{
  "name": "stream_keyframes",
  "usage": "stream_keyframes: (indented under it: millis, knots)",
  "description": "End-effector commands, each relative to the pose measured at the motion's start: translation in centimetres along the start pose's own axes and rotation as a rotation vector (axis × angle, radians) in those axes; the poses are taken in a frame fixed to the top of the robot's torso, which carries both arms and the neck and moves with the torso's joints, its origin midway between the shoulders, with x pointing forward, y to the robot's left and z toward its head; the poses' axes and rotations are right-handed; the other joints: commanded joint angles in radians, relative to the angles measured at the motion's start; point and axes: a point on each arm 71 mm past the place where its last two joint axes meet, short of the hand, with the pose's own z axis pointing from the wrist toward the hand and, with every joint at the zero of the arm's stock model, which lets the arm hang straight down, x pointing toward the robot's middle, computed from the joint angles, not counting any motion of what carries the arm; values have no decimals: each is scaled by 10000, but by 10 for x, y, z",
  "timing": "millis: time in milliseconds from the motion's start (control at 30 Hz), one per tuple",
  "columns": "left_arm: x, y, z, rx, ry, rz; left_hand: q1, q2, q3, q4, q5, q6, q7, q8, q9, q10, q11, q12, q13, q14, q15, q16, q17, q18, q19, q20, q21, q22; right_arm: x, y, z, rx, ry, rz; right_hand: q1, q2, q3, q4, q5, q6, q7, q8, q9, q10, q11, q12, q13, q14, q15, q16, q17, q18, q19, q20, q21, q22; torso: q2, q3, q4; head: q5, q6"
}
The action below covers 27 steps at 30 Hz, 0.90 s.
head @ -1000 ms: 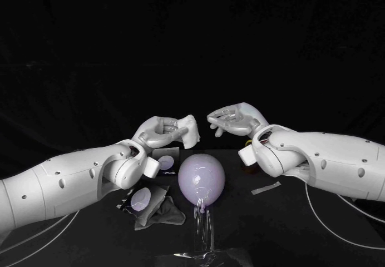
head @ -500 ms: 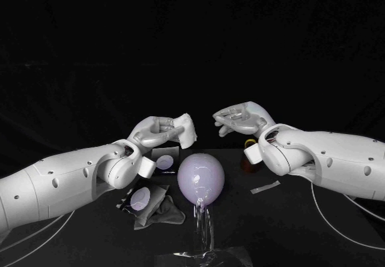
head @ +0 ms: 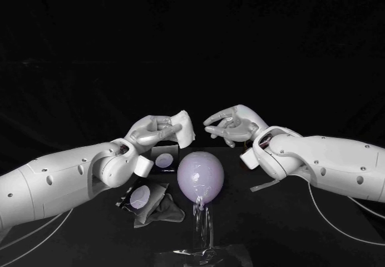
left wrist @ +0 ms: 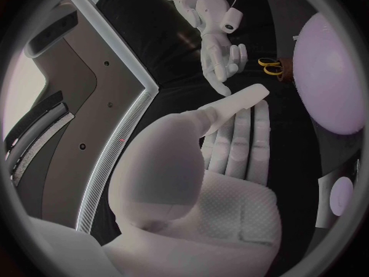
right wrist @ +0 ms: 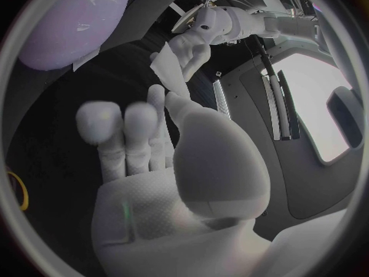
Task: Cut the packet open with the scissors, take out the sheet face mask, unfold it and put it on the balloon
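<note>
Mask (head: 184, 129) held up in the left hand (head: 154, 131), behind the balloon (head: 201, 177).
Head view: the left fingers pinch the folded white mask. The right hand (head: 231, 124) hovers just beside it with its fingers curved, apart and holding nothing. The packet (head: 165, 161) sits by the balloon. Left wrist view: the right hand's fingers are spread, and the scissors (left wrist: 269, 64) lie near the balloon. Right wrist view: the mask hangs from the left hand's grip.

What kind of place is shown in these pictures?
Probably a robot lab bench: a black table, a white left arm and right arm working over it, and a balloon serving as a head.
</note>
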Motion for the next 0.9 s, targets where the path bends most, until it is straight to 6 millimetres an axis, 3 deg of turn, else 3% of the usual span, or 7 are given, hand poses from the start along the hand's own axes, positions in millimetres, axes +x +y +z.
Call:
stream_keyframes:
  millis: [33, 67, 100, 133, 167, 233, 900]
  knots:
    - [3, -2, 0, 140, 383, -843, -53, 41, -5, -69, 35, -90, -21, 50, 1620, -65, 17, -30, 1, 104, -6, 32, 25, 126, 66, -34, 99, 34, 9, 6, 0, -549, 259, -1383, -388, -130, -331, 91, 161, 43, 23, -51, -27, 241, -123, 1126, 1312, 663, -119, 3913, 3161, -523, 262, -54, 2727, 2092, 0, 8, 0, -22, -13]
    - [3, -2, -1, 134, 393, -875, -71, 47, -2, -87, 36, -107, -21, 64, 1655, -67, 15, -29, 2, 145, -15, 37, 39, 128, 93, -57, 147, 59, 10, 6, 0, -599, 228, -1536, -368, -82, -352, 76, 171, 41, -71, -71, -38, 50, -112, 1513, 1855, 617, 5, 4361, 3630, -549, 239, -114, 3150, 2445, -1, 4, -4, -25, -12]
    - [3, -2, -1, 127, 403, -915, -71, 47, -2, -87, 36, -107, -21, 64, 1655, -67, 15, -29, 2, 145, -15, 37, 39, 128, 93, -57, 147, 59, 12, 7, 0, -662, 192, -1729, -464, -30, -459, 129, 225, 108, 7, -63, -37, -219, -106, 2849, 3430, 610, -119, 5006, 4286, -628, 181, -54, 3751, 2965, -2, 8, -5, -30, -12]
    - [3, -2, -1, 122, 411, -942, -77, 48, 0, -93, 35, -112, -21, 70, 1668, -66, 14, -28, 2, 157, -18, 38, 44, 128, 99, -65, 162, 67, 13, 8, 0, -714, 158, -1885, -516, -46, -500, 154, 212, 174, -46, -29, -22, -163, -73, 3292, 3861, 643, -46, 5216, 4524, -645, 222, -94, 3975, 3115, 1, 6, -4, -36, -15]
    - [3, -2, -1, 116, 423, -971, -79, 48, 0, -95, 35, -113, -20, 72, 1672, -65, 13, -27, 2, 160, -19, 37, 45, 128, 101, -67, 167, 70, 15, 9, 0, -781, 114, -2067, -521, 6, -560, 176, 307, 255, -107, 1, 2, -343, -160, 4215, 4974, 670, 21, 5599, 4910, -657, 195, -139, 4403, 3481, 0, 4, -4, -37, -18]
    - [3, -2, -2, 111, 446, -1008, -85, 49, 2, -100, 35, -118, -20, 77, 1684, -64, 13, -27, 3, 168, -21, 36, 49, 127, 105, -74, 180, 77, 17, 10, 1, -849, 49, -2267, -625, 21, -666, 286, 271, 308, -57, 21, 29, -500, -64, 4806, 5772, 667, -46, 5804, 5142, -699, 161, -17, 4698, 3740, -2, 2, -7, -37, -14]
    - [6, -3, -3, 53, 704, -1216, -109, 61, 11, -125, 35, -130, -14, 104, 1741, -43, 7, -19, 7, 212, -32, 36, 68, 118, 108, -95, 230, 105, 36, 14, 7, -906, -333, -2982, -685, 180, -739, 489, 257, 530, -176, 130, 105, -545, -98, 5277, 6588, 725, -39, 6083, 5453, -714, 146, 18, 5021, 4029, -12, 1, -2, -47, -28]
